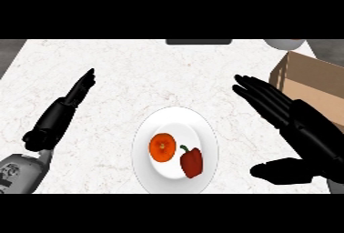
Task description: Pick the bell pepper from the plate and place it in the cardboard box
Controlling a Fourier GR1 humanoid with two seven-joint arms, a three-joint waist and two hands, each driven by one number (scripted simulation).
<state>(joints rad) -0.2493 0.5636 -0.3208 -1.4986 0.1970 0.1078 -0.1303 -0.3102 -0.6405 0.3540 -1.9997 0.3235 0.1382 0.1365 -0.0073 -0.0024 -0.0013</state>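
A red bell pepper (191,162) with a green stem lies on the right half of a white plate (205,136), next to an orange round fruit (162,147). The cardboard box (309,84) stands open at the counter's right edge. My right hand (295,125) hovers open between the plate and the box, fingers straight and pointing up-left, thumb spread toward the plate. It touches nothing. My left hand (64,109) is open at the left, fingers straight, well apart from the plate.
A dark flat object (198,42) lies at the counter's far edge. A white round item (285,43) shows at the far right corner. The white marble counter (134,77) stretches around the plate.
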